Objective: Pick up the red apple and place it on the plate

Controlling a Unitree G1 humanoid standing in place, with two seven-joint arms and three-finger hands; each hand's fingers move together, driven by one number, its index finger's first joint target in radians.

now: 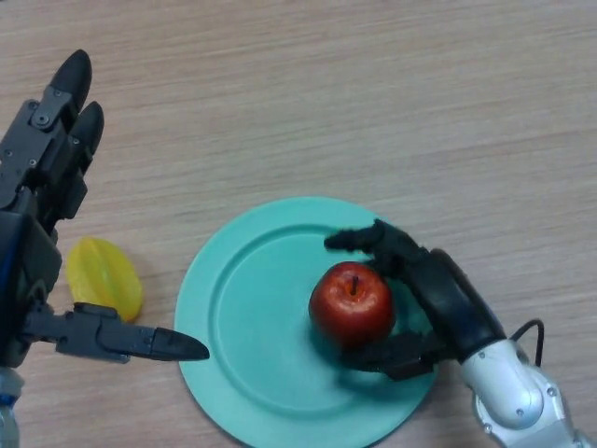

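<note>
apple's on the plate, basically just the let-go left

big wooden table (373, 93) with a teal plate (252, 308) in the lower middle, and the red apple (352, 304) sits on the right part of it. the right hand (438, 303) is curled around the apple, fingers over the top and thumb underneath, so i'd say placement is done and only release and pulling away remain. left hand (47, 215) hangs open, fingers straight, by a yellow fruit (103, 277) just left of the plate.
</note>
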